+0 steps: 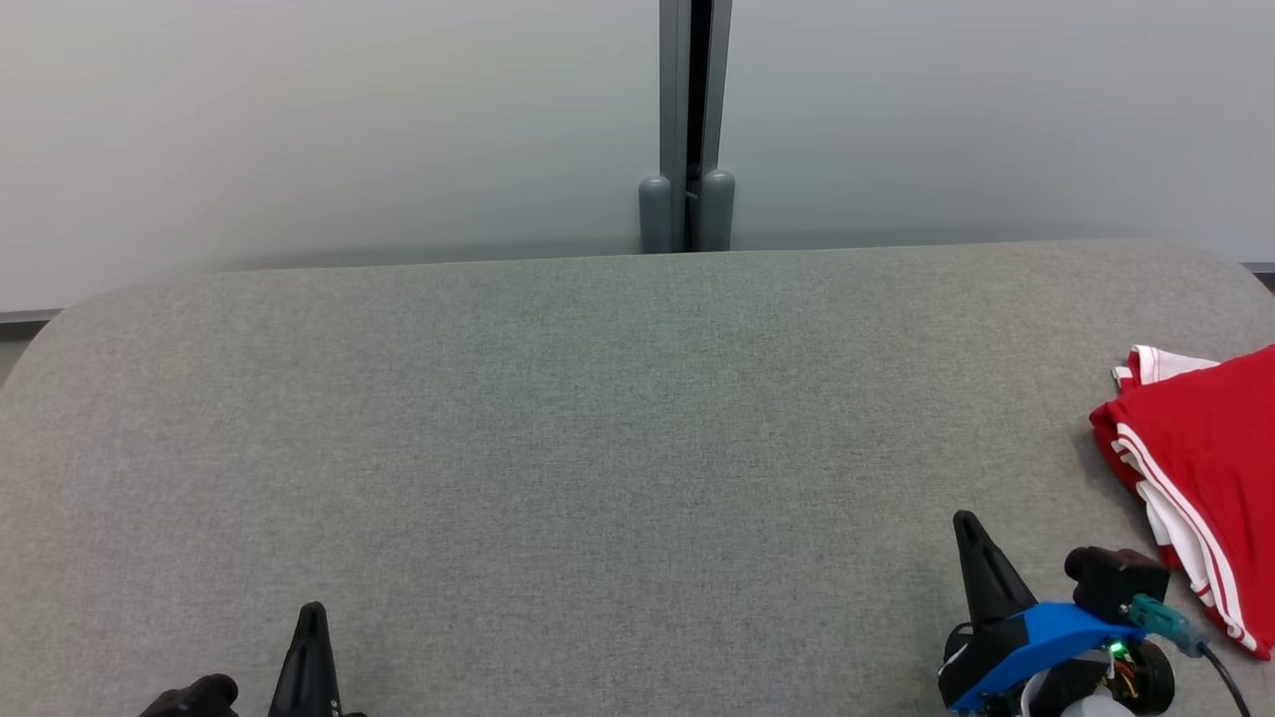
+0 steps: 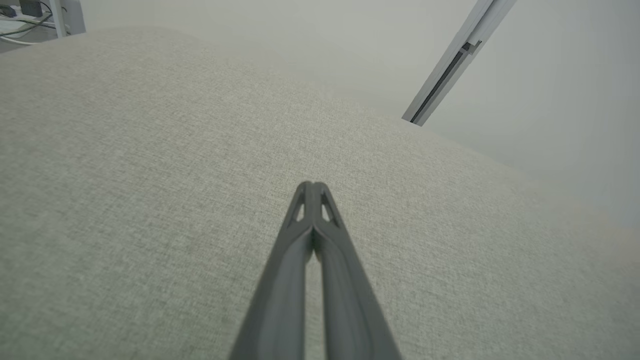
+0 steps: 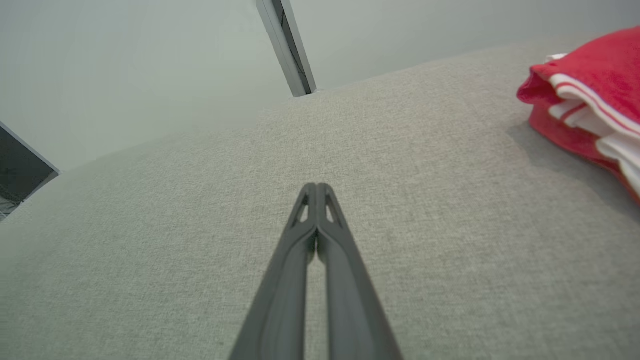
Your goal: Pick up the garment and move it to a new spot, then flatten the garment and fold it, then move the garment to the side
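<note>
A red garment (image 1: 1210,448) with white stripes lies folded at the right edge of the grey fabric table (image 1: 598,428). It also shows in the right wrist view as the garment (image 3: 595,85) at the upper right. My right gripper (image 1: 964,523) is shut with nothing in it, low at the right, a short way left of the garment. Its fingertips (image 3: 316,189) are pressed together above bare cloth. At the lower left my left gripper (image 1: 313,609) is shut and empty too, its fingertips (image 2: 312,187) touching each other over the table.
A grey wall stands behind the table, with a dark vertical post (image 1: 689,119) at its middle. The table's far corners are rounded. Cables and a stand (image 2: 35,20) sit beyond the table's corner in the left wrist view.
</note>
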You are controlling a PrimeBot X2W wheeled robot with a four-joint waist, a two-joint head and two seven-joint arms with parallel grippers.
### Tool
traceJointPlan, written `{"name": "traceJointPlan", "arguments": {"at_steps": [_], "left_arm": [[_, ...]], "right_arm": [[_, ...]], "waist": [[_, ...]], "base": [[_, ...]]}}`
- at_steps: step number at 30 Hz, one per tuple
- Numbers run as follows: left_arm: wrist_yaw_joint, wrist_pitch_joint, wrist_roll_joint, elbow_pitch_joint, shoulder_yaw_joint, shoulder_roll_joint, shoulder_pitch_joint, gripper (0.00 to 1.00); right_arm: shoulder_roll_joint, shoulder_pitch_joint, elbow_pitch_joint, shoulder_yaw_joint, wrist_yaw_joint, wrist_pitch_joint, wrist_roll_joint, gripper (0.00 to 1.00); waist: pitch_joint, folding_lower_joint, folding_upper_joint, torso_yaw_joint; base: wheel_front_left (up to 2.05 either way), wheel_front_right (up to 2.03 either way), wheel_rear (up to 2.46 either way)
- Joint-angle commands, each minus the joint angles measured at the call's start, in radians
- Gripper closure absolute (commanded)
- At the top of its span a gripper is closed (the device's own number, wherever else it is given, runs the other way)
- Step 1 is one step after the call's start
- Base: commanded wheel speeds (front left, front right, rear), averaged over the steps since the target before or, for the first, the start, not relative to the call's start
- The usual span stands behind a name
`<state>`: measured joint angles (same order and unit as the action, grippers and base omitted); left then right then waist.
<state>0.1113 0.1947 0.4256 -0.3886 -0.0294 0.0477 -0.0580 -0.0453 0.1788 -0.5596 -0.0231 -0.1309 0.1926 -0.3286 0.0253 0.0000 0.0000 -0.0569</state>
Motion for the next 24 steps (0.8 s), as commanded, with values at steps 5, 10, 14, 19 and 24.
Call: {"name": "traceJointPlan", "arguments": {"at_steps": [5,10,14,19,24], "left_arm": [[0.005,-0.027,0.116,0.031,-0.013,0.002,0.039,1.00],[0.006,-0.047,0.196,0.041,-0.018,0.002,0.049,1.00],[0.007,-0.063,0.256,0.047,-0.021,0.002,0.057,1.00],[0.008,-0.082,0.327,0.055,-0.027,0.002,0.066,1.00],[0.009,-0.096,0.382,0.061,-0.031,0.003,0.073,1.00]], "right_arm": [[-0.003,-0.002,0.050,0.014,0.000,-0.025,-0.128,1.00],[-0.003,-0.008,0.071,0.022,0.000,-0.045,-0.214,1.00],[-0.003,-0.011,0.087,0.029,0.000,-0.061,-0.279,1.00],[-0.003,-0.017,0.105,0.037,0.000,-0.080,-0.356,1.00],[-0.004,-0.020,0.119,0.044,0.000,-0.094,-0.415,1.00]], "waist": [[-0.001,0.0000,0.0000,0.003],[-0.002,0.0000,0.0000,0.006],[-0.003,0.0000,0.0000,0.008],[-0.004,0.0000,0.0000,0.010],[-0.005,0.0000,0.0000,0.012]], "base": [[0.00,0.00,0.00],[0.00,0.00,0.00],[0.00,0.00,0.00],[0.00,0.00,0.00],[0.00,0.00,0.00]]}}
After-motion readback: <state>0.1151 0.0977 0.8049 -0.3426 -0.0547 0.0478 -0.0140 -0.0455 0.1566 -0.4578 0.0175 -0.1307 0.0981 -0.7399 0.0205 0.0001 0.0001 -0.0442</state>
